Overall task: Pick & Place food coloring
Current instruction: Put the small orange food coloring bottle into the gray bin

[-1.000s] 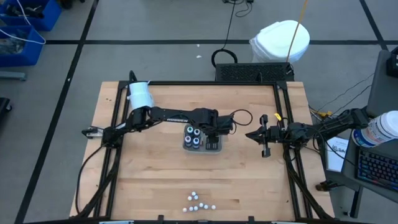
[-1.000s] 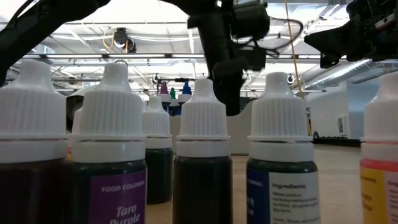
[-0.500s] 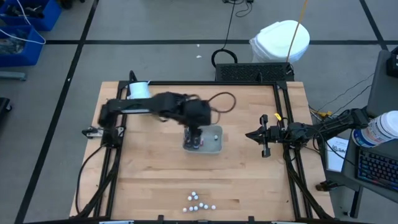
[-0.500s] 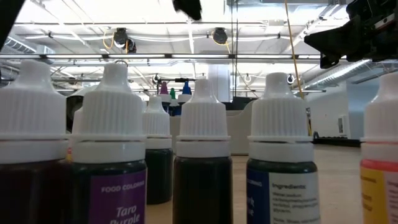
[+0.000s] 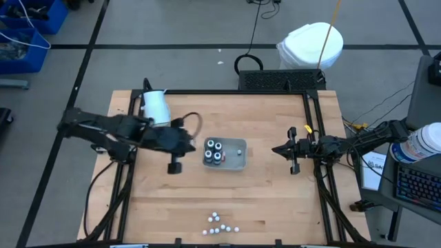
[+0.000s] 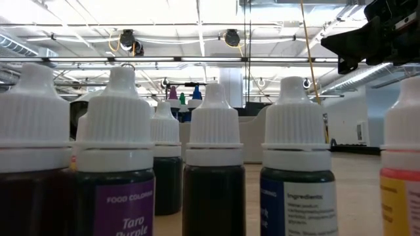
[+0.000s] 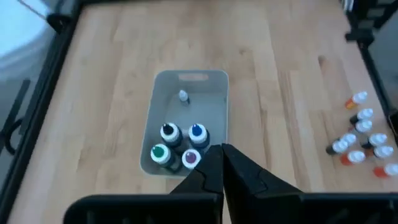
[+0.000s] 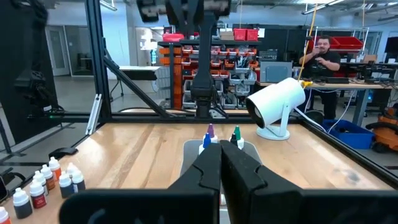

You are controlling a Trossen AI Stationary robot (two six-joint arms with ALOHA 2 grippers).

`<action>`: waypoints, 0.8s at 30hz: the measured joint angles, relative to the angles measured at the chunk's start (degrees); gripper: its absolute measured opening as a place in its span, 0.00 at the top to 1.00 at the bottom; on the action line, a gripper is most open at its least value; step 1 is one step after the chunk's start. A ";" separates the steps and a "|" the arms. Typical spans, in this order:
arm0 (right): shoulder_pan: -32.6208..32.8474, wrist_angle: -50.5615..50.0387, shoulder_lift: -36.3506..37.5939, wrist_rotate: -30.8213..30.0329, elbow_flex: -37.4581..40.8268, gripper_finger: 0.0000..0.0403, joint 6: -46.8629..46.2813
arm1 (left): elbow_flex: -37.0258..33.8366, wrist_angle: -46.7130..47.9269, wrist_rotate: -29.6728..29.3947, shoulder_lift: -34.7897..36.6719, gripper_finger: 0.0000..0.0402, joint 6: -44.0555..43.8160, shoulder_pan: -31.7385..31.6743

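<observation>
Four dark food coloring bottles (image 5: 214, 150) stand upright in the left end of a pale grey tray (image 5: 234, 162). One tiny white-capped bottle (image 7: 183, 96) stands in the tray's other half. Several more small bottles (image 5: 220, 224) stand grouped near the table's front edge; they fill the low view (image 6: 121, 164). My left gripper (image 5: 193, 145) hangs shut and empty above the table, left of the tray (image 7: 163, 82). My right gripper (image 5: 278, 149) is shut and empty near the right rail, pointing level at the tray (image 8: 186, 149).
A large white cylinder (image 5: 155, 107) stands at the table's far left corner. Black rails (image 5: 313, 131) frame the table. Bare wood lies between the tray and the front bottle group. A person (image 8: 320, 53) stands in the room beyond the table.
My left gripper has pulled back from over the tray toward the table's left edge and risen, tipping less steeply downward. It has left the low view. The tray, the four bottles and the tiny white-capped bottle are uncovered and have stayed in place.
</observation>
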State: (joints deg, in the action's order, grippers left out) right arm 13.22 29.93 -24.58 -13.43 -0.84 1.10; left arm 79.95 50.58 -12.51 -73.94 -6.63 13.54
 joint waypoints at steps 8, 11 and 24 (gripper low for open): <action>0.00 0.02 0.00 0.00 0.00 1.00 0.00 | -40.11 -44.89 -2.47 17.16 0.99 2.10 4.52; 0.01 -0.02 0.00 0.00 0.00 1.00 0.00 | -52.22 -58.99 -5.09 18.57 0.99 3.78 6.15; 0.00 0.01 -0.92 -0.02 0.00 1.00 1.20 | -72.09 -86.84 -11.66 18.61 0.99 4.60 9.25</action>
State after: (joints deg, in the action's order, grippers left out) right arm 13.22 29.94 -25.50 -13.45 -0.84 2.30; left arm 7.86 -36.27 -24.17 -55.33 -2.02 22.79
